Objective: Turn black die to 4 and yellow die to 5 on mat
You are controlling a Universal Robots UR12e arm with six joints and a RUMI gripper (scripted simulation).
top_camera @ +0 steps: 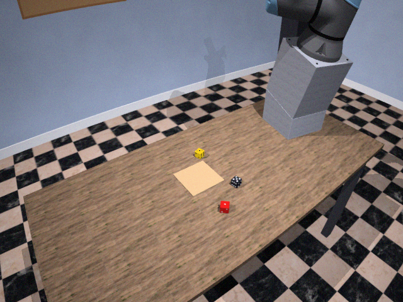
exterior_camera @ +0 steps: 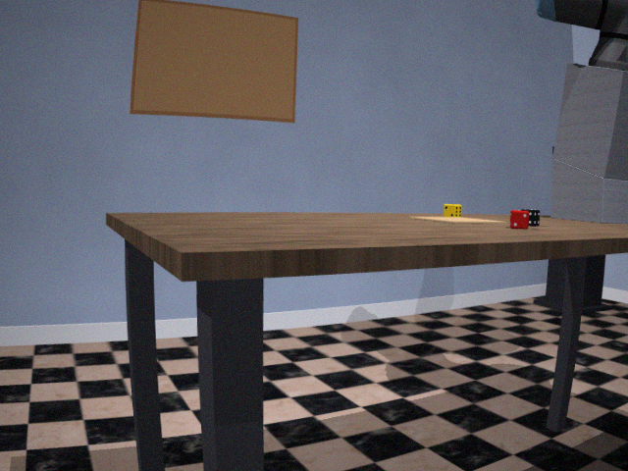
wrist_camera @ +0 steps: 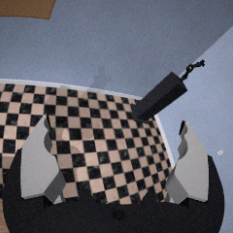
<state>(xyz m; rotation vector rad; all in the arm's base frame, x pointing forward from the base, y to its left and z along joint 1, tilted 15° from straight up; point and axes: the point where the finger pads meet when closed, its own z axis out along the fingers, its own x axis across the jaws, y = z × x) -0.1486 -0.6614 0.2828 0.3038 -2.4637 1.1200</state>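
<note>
The yellow die [top_camera: 199,153] [exterior_camera: 452,210] sits flat on the table just behind the mat, one pip on top. The black die [top_camera: 236,181] [exterior_camera: 534,217] sits flat just right of the mat; its top shows several pips, seemingly five. The red die [top_camera: 224,207] [exterior_camera: 518,219] sits flat in front of the mat, one pip on top, and partly hides the black die in the exterior view. The tan mat [top_camera: 198,178] [exterior_camera: 456,219] bears no die. My gripper [wrist_camera: 116,118] is open and empty in the wrist view, away from the dice; neither the top nor the exterior view shows it.
The wooden table [top_camera: 130,214] [exterior_camera: 304,231] carries the dice and mat. The arm's grey pedestal [top_camera: 293,94] [exterior_camera: 586,136] stands at its back right end. A dark box-shaped post [wrist_camera: 160,97] shows in the wrist view. A brown board [exterior_camera: 213,61] hangs on the wall.
</note>
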